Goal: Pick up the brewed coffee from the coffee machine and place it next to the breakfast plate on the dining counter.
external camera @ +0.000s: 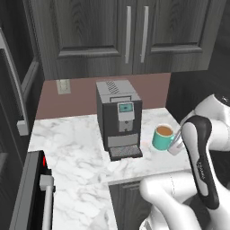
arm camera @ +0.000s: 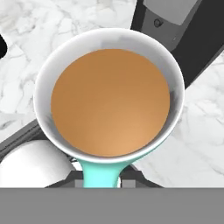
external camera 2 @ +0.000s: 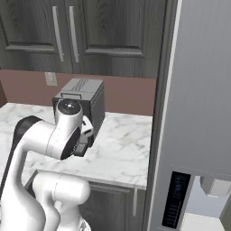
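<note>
The brewed coffee (external camera: pixel 162 137) is a teal mug full of brown liquid, just right of the coffee machine (external camera: pixel 118 119) and off its drip tray (external camera: pixel 125 152). My gripper (external camera: pixel 176 144) is on the mug's right side, shut on its handle. In the hand view the mug (arm camera: pixel 109 100) sits directly below the camera, and its teal handle (arm camera: pixel 101 175) runs down between my fingertips (arm camera: pixel 101 180). Whether the mug touches the marble I cannot tell. In the right base view my arm hides the mug, and the machine (external camera 2: pixel 83 97) stands behind the arm. The breakfast plate and the dining counter are out of view.
The white marble worktop (external camera: pixel 72 148) runs left and forward from the machine. Dark cabinets (external camera: pixel 130 36) hang above it. An oven front with a handle (external camera: pixel 31 197) is at the lower left. A tall grey fridge (external camera 2: pixel 198 113) walls off the right.
</note>
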Robot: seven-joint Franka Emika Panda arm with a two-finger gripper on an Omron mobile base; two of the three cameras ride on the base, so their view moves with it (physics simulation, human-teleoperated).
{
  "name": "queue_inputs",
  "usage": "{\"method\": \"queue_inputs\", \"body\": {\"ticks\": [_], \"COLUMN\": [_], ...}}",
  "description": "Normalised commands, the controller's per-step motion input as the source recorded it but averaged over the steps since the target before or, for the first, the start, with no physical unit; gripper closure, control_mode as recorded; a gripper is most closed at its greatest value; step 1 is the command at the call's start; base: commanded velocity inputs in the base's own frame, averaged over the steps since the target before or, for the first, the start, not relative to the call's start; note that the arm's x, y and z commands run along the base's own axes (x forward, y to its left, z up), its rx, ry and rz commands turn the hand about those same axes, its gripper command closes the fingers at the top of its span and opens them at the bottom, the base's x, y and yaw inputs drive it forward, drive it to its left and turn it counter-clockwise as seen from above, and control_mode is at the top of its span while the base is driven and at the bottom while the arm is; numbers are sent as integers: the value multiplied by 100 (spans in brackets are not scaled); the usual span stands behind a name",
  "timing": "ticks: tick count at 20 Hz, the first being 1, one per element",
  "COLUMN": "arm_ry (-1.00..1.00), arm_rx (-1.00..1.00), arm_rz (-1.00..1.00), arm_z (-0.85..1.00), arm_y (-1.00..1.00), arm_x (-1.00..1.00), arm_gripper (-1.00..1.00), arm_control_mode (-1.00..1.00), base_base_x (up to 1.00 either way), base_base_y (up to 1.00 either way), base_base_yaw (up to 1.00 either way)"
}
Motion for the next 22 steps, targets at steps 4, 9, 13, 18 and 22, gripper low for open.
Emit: {"method": "queue_inputs", "body": {"ticks": [4,9,13,18,22], "arm_ry": [1,9,2,0,0], "arm_rx": [-1,-1,-1,0,0], "arm_rz": [0,-1,0,0,0], "arm_z": [37,24,1,0,0], "arm_y": [0,0,0,0,0], "arm_x": [-38,-30,-43,0,0], "arm_gripper": [100,100,100,100,100], "arm_control_mode": [-100,-100,100,100,100], "base_base_x": [0,0,-25,-100,-99], "base_base_y": [0,0,0,-8,-56], "base_base_yaw": [0,0,0,-8,-39]}}
